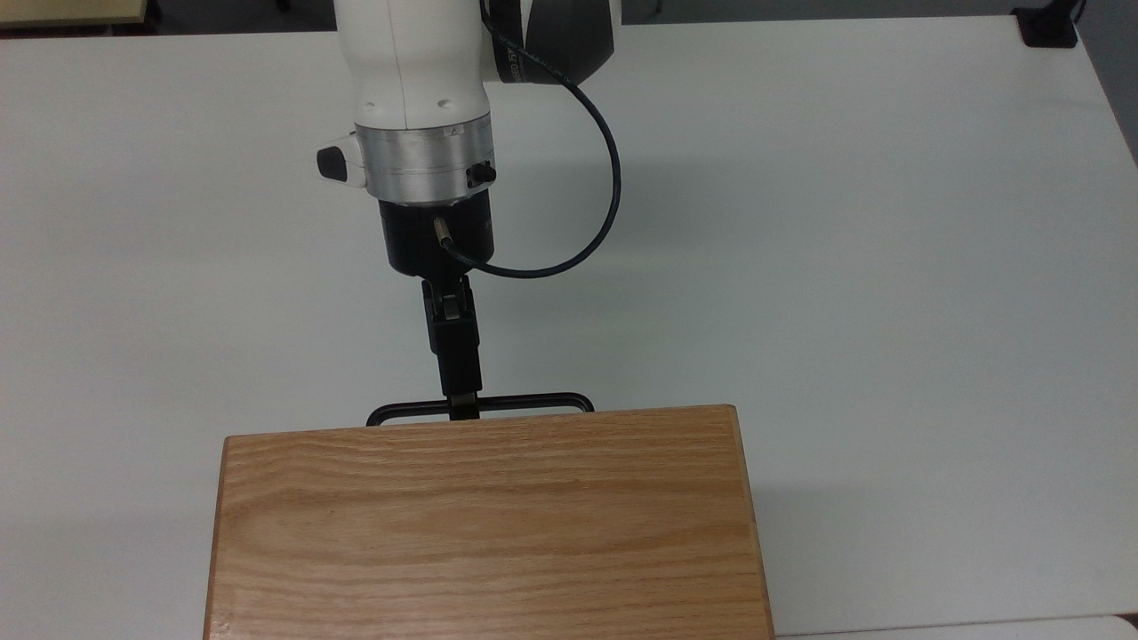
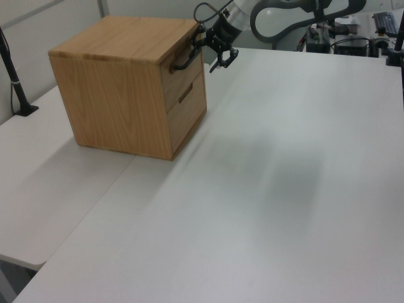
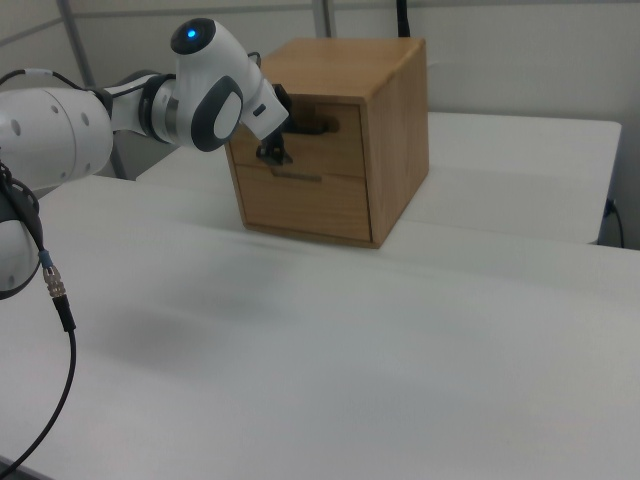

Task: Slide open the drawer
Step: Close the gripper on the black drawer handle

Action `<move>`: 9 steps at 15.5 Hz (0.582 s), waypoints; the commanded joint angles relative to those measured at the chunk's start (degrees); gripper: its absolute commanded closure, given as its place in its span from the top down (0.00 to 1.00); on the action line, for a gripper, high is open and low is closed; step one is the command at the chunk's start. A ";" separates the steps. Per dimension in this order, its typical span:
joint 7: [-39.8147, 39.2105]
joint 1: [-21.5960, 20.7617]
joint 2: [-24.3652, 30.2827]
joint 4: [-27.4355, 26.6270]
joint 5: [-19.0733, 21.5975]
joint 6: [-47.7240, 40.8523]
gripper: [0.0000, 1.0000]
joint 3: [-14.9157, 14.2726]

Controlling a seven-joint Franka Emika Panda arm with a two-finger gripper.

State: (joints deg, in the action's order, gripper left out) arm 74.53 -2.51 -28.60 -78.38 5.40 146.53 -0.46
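The oak cabinet [image 1: 484,524] stands at the top view's bottom. The drawer [image 2: 172,79] is its upper one; its front sits flush with the casing, also in the right view [image 3: 335,150]. The drawer's black bar handle [image 1: 533,400] juts out from the front [image 2: 187,59] [image 3: 320,127]. My gripper [image 1: 463,407] reaches the handle left of its middle in the top view. In the left view the gripper [image 2: 211,50] is open, one finger above the bar's level and one below. In the right view the gripper [image 3: 279,138] is at the handle's left end.
A second, lower drawer [image 3: 300,205] lies under the first. The white table [image 1: 845,267] spreads wide around the cabinet. A black cable [image 1: 609,196] loops off my wrist. A black post [image 2: 12,69] stands at the left view's left edge, and a black clamp [image 1: 1047,25] grips the table's far corner.
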 commanded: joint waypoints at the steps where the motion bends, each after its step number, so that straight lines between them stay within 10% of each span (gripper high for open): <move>1: 0.35 -0.40 -0.67 0.60 0.40 0.25 0.16 -0.25; 3: -0.79 -0.48 -0.05 0.25 0.31 -0.01 0.00 -0.25; 9: -3.95 -0.40 4.95 -4.40 0.13 -2.47 0.00 0.72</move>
State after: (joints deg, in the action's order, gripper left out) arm 74.70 -2.50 -28.37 -77.26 5.40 146.74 -0.26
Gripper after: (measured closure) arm 0.846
